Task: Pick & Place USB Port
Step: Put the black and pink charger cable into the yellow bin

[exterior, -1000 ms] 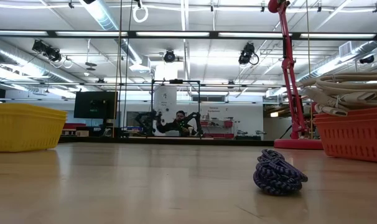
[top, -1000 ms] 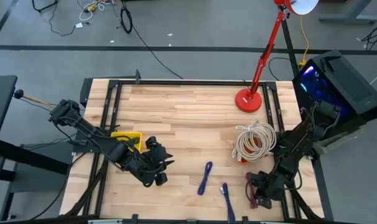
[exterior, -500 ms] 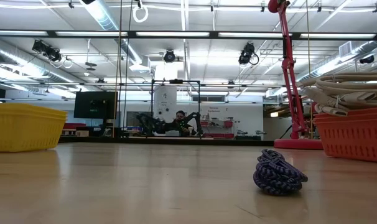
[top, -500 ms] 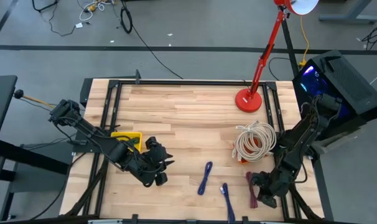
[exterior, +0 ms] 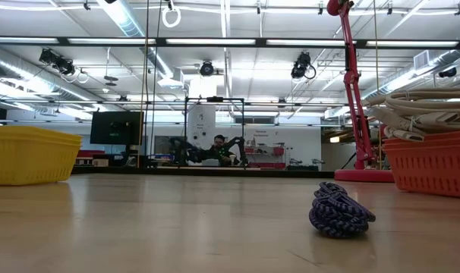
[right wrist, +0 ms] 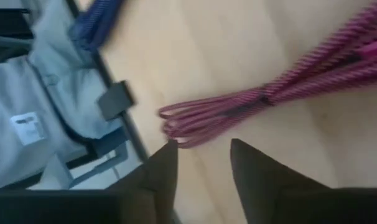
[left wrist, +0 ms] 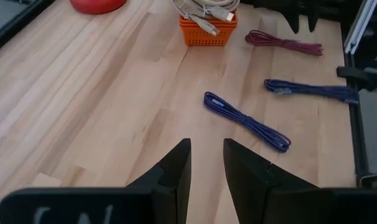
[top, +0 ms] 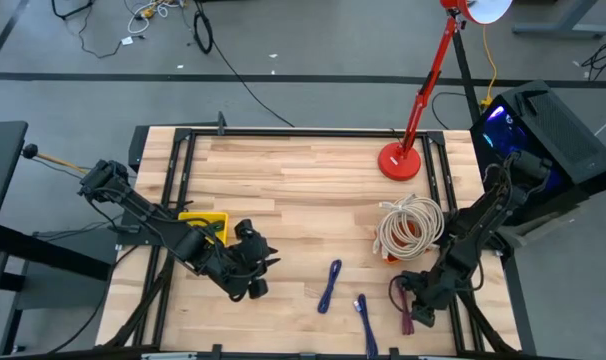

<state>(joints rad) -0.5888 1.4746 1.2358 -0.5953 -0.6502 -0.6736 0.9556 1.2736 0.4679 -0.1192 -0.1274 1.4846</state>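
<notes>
both arms are dark, near black, built of chunky jointed links. the left arm (top: 153, 225) is a run of blocky segments with black cable alongside. the right arm (top: 473, 240) is the same make, slim links between bulky joints. each wrist carries two flat, matte black fingers (left wrist: 176, 171) with squared tips; the right fingers (right wrist: 160, 171) look alike.

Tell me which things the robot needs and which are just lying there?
For the job: maroon cable, blue cables, orange basket, right gripper.
Just lying about: red lamp, computer, waiting left gripper.
</notes>
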